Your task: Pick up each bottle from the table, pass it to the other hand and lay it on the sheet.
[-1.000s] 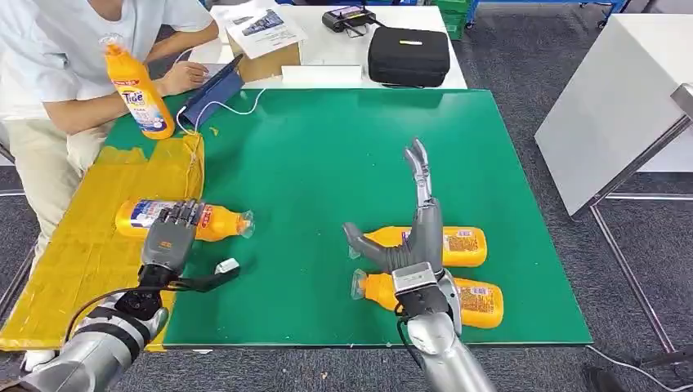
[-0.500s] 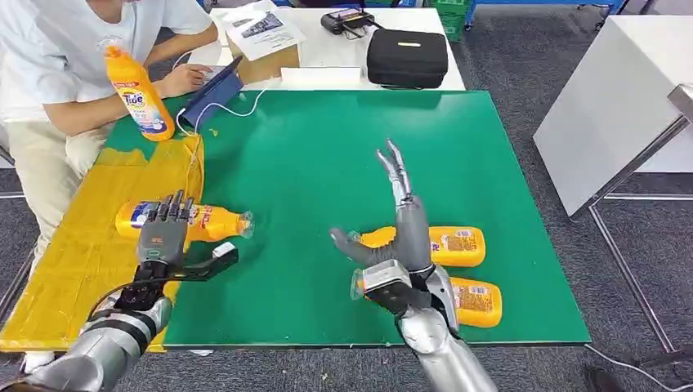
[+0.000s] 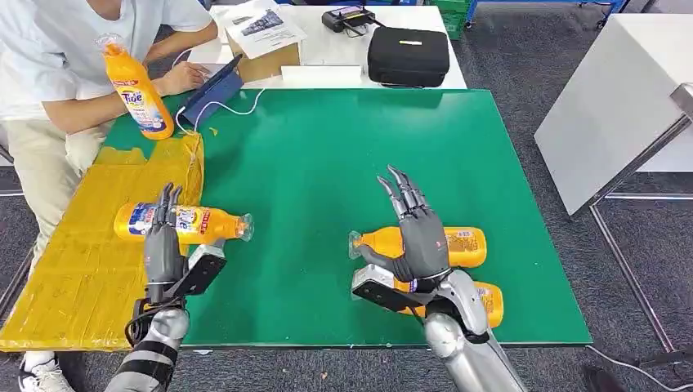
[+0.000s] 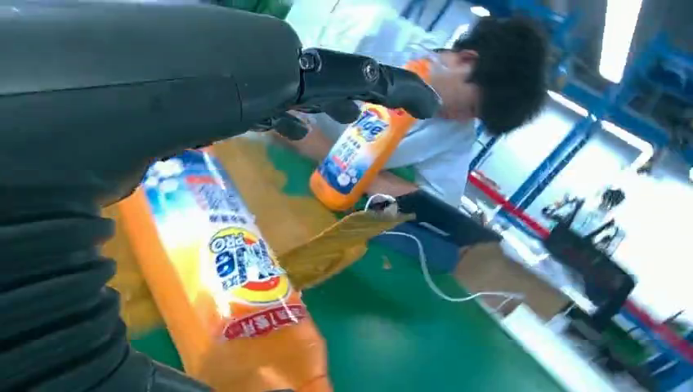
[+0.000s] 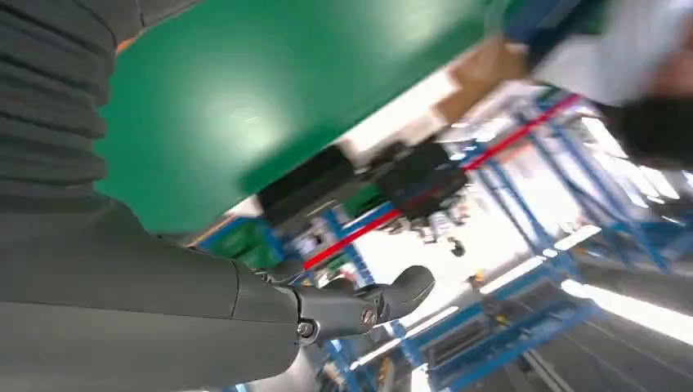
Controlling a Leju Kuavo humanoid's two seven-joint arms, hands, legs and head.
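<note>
Inspection covered the green matted table (image 3: 343, 155) as seen from the head view, with the yellow sheet (image 3: 73, 269) lying along its 9 o'clock edge.

Right hand (image 3: 417, 233): fingers spread and extended, empty, poised over two orange plastic detergent bottles lying on their sides at about 4 o'clock on the mat. The farther orange bottle (image 3: 458, 245) lay directly beneath the hand's fingers; the nearer orange bottle (image 3: 489, 302) was largely hidden behind the wrist. Whether the hand touched either could not be told.

Left hand (image 3: 167, 245): open, fingers straight, holding nothing, positioned just beside a third orange bottle with a blue-and-white label (image 3: 184, 222), which rested partly on the sheet at 9 o'clock, its cap end overhanging onto the green mat. The left wrist view showed the same labelled bottle (image 4: 229, 269) close under the fingers.

A person in a white shirt (image 3: 65, 49) at 11 o'clock sat behind a fourth upright orange bottle (image 3: 139, 90).

Handling assessment: the bottles appeared full, hence moderately heavy, with smooth, rigid-walled plastic likely to slip under a loose grip and to roll when nudged on their sides. The recommended hold was across the broad labelled body near mid-length, where weight would balance; the narrow neck and clear cap offered poor purchase. A mid-body grip would also leave one end free for the receiving hand.
</note>
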